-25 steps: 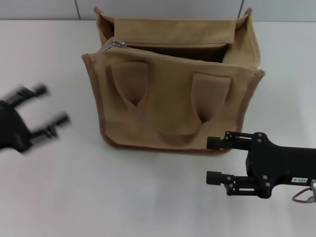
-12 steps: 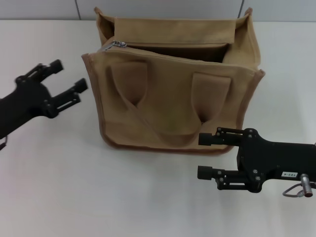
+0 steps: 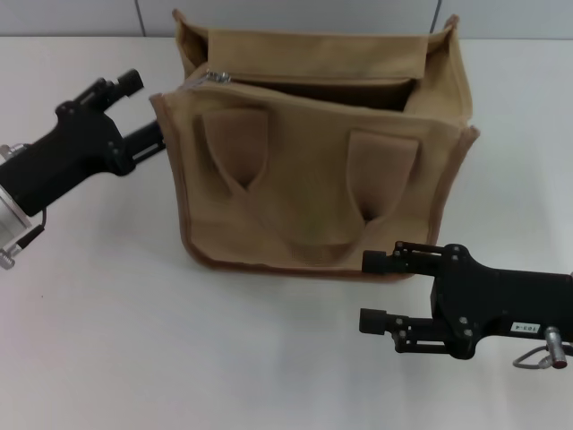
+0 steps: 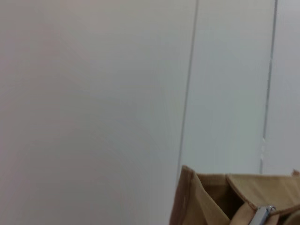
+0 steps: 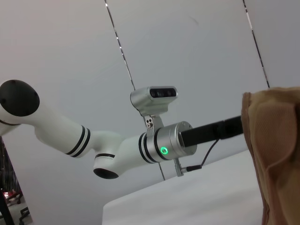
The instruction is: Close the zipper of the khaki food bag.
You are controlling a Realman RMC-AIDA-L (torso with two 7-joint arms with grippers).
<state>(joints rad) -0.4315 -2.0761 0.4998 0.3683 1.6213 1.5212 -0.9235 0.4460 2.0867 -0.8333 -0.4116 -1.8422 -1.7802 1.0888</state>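
The khaki food bag [image 3: 322,148] stands upright on the white tabletop [image 3: 134,340], mouth open, its handles hanging down its near face. The zipper [image 3: 218,78] pull lies at the bag's near-left top corner, silver and small. My left gripper [image 3: 148,112] reaches in level from the bag's left, its fingers [image 3: 125,82] spread, the lower one touching or just beside the bag's left edge below the pull. My right gripper [image 3: 376,291] lies low on the tabletop before the bag's near-right bottom corner, fingers [image 3: 380,262] spread and pointing leftward, grasping nothing.
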